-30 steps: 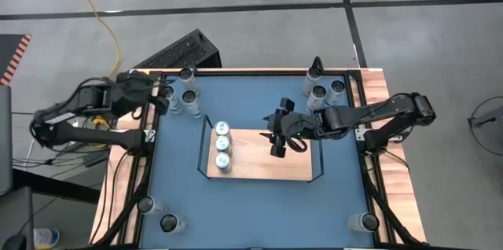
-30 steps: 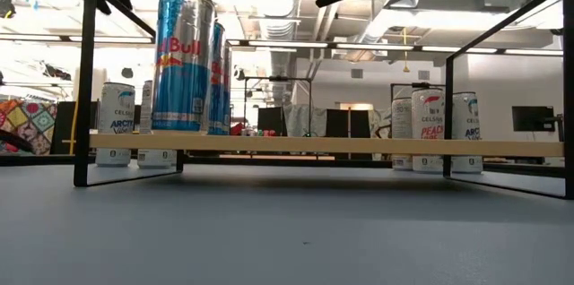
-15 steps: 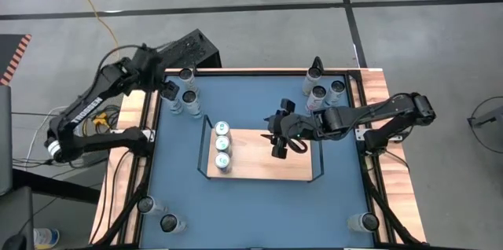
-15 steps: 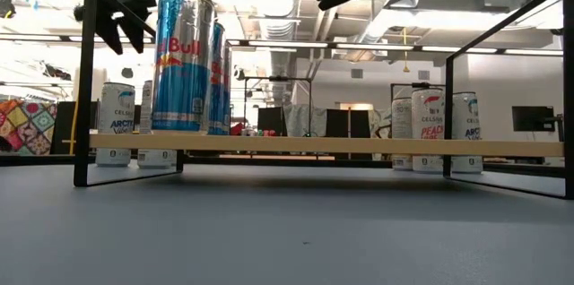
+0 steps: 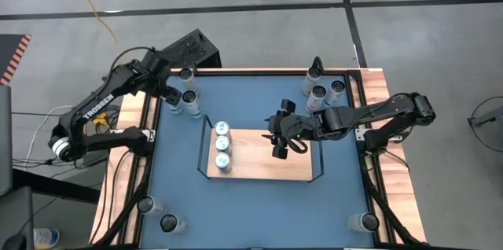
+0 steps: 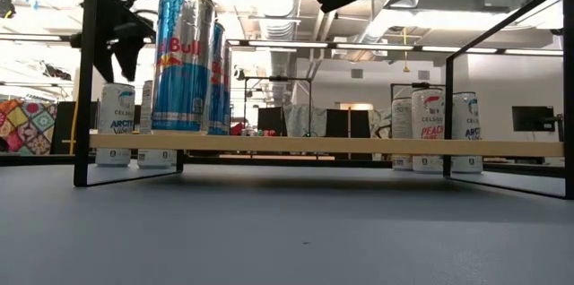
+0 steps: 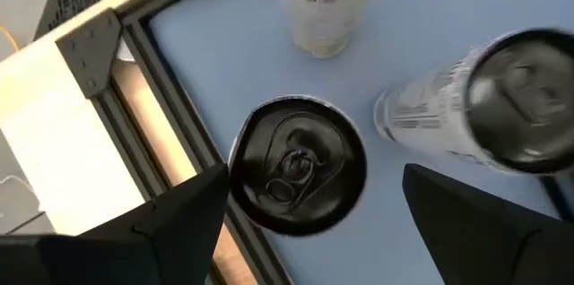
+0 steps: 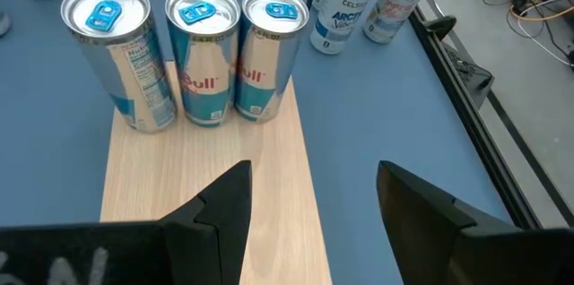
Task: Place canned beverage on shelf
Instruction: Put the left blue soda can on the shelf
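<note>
I count three blue-and-silver Red Bull cans (image 5: 222,144) standing in a row at the left end of the light-wood shelf in its black wire frame (image 5: 295,165), mid-table. Three white cans (image 5: 182,93) cluster at the far-left corner. My left gripper (image 7: 305,222) hangs open above a black-topped can (image 7: 298,165) there; a second ago it was higher up. My right gripper (image 5: 283,136) hovers open and empty over the shelf, unmoved.

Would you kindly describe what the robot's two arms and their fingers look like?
Both arms are dark, jointed and slender. The left arm carries white TROSSEN lettering. The right arm shows no readable marking. Each ends in two flat, black, angular fingers.
</note>
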Motion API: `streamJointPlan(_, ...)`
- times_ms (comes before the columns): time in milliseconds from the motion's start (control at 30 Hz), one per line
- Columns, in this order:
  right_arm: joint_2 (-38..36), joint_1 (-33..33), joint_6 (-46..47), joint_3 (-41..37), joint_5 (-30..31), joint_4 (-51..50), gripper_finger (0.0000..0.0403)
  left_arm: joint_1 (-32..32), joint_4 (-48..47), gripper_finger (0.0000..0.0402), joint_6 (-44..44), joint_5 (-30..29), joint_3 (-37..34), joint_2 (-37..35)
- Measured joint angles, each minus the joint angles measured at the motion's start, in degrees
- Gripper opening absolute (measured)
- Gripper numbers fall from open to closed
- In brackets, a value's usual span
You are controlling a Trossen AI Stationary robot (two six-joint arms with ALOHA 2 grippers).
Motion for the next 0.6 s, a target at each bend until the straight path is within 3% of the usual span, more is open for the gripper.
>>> streamJointPlan(267, 0.0, 0.0, 0.2, 0.0, 0.0, -0.1, 0.0219, 0.0, 4.8, 0.032, 0.5, -0.4, -3.9, -0.2)
streamJointPlan(600, 0.0, 0.0, 1.6, 0.0, -0.1, -2.0, 0.0219, 0.0, 3.5, 0.032, 1.2, 0.6, -4.1, -1.9)
